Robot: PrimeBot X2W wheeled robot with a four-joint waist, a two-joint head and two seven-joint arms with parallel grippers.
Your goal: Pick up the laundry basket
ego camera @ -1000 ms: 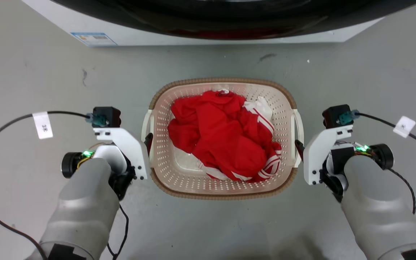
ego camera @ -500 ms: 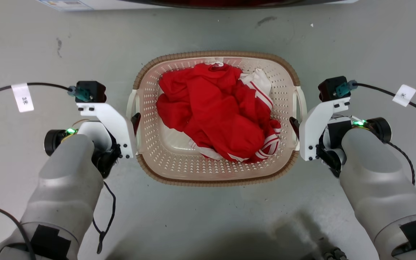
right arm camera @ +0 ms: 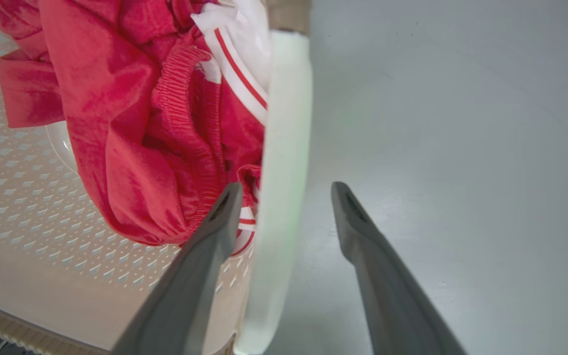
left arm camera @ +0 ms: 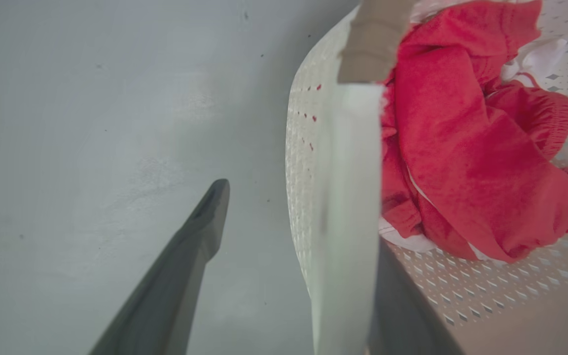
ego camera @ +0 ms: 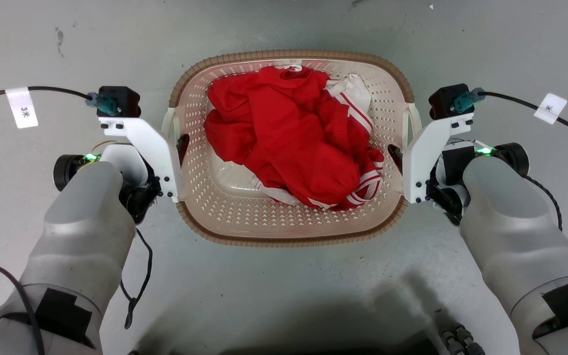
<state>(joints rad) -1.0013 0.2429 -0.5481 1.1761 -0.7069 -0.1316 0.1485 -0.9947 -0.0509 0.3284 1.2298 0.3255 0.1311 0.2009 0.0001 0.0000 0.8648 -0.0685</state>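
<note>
Nearest to the camera, two pale grey forearms (ego camera: 87, 222) reach forward, one on each side of the laundry basket (ego camera: 289, 240), a cream-beige perforated plastic tub with a brown woven-look rim. Each wrist carries one white bracket, one small green light and one black cable with a white tag (ego camera: 21, 107).

The left tool (ego camera: 178, 148) stands at the basket's left side, the right tool (right arm camera: 286, 190) at its right side. Both are spread apart astride the basket's two white side handles, one handle to each tool. In the left wrist view one dark finger (left arm camera: 200, 246) lies outside the basket over the floor, while the other sits inside the wall, partly hidden behind the white handle (left arm camera: 348, 197). In the right wrist view the two fingers (right arm camera: 215, 231) flank the other white handle (right arm camera: 284, 148), one inside the basket and one outside. Neither pair is pressed onto its handle.

The basket sits between the two tools, over a smooth grey floor (ego camera: 284, 296). Whether its base touches the floor cannot be told.

Inside it lies a crumpled heap of red clothing (ego camera: 289, 148) with white stripes, and toward the far right corner a white piece with red stripes (ego camera: 354, 94). How many garments there are cannot be counted. A strip of perforated bottom shows bare on the near side.

Beyond the basket's far rim, the grey floor bears a few dark scuffs (ego camera: 59, 42).
</note>
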